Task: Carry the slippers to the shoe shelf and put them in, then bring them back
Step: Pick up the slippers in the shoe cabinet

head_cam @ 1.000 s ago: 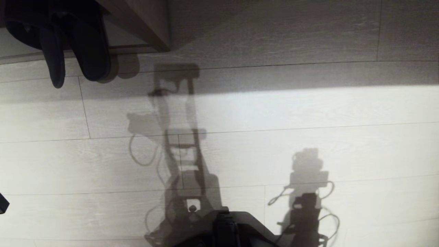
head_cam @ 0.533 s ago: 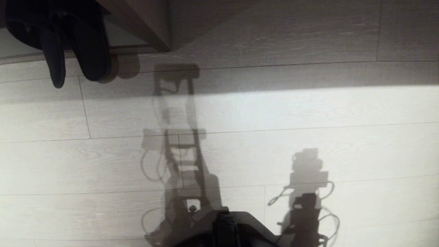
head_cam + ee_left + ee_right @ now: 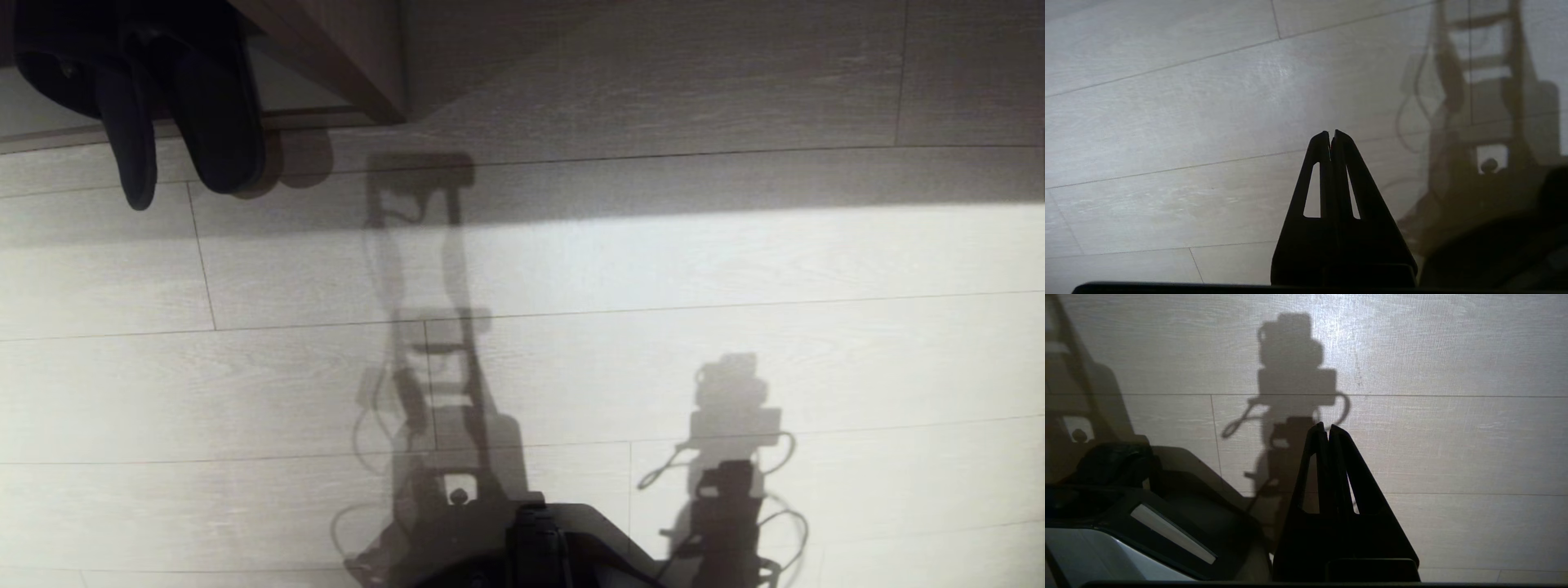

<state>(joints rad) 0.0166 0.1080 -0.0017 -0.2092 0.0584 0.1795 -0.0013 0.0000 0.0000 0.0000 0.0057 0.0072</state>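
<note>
The slippers (image 3: 175,106) lie side by side at the mouth of the shoe shelf (image 3: 326,61), their heels poking out past its lower edge over the floor (image 3: 653,261) and their front parts back in the dark of the opening. Neither gripper is anywhere near them. The left gripper (image 3: 1331,136) hangs over bare floorboards with its jaws pressed together and nothing between them; the slippers are well ahead of it and do not show in its own view at all. The right gripper (image 3: 1327,428) is likewise closed and empty, parked over the floor beside the robot's base (image 3: 1147,506), with the slippers far off ahead and across to the other side. Judging from this, either the putting-in leg is over or the pair has only reached the shelf's threshold, since they sit half out. What looks left is the return trip: reach forward to the shelf, take hold of the pair and carry it back. The floppy soles may sag or slip apart when lifted.
</note>
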